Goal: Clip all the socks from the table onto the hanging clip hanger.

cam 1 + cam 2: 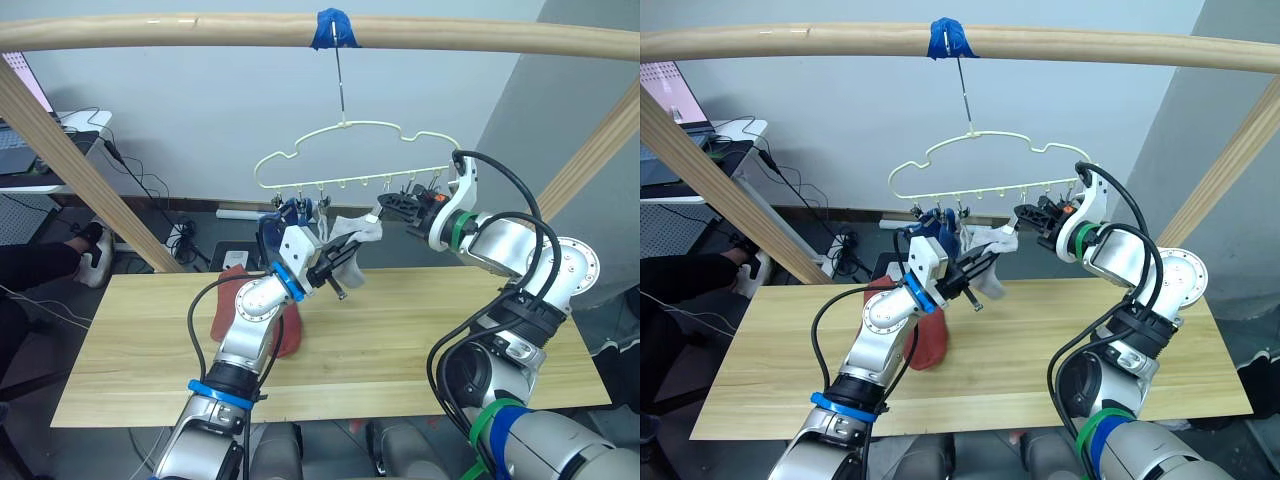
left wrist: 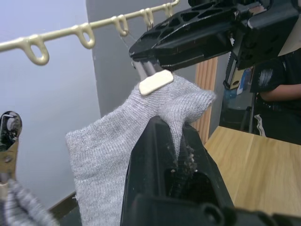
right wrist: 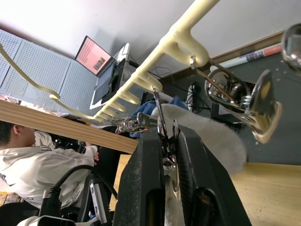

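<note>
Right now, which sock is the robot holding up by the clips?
The light grey sock, pinched in the left gripper and lifted to the clip hanger. The rust-red sock lies on the table; a blue sock hangs clipped.

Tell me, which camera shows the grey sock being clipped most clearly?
The left wrist view: the grey sock sits close up, pinched by the left gripper. Both eye views show it small, under the clip hanger. The right wrist view shows part of it behind the right gripper.

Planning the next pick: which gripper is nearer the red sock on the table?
Left. The left gripper holds a grey sock up to the right of the red sock; the right gripper is up at the clip hanger.
</note>
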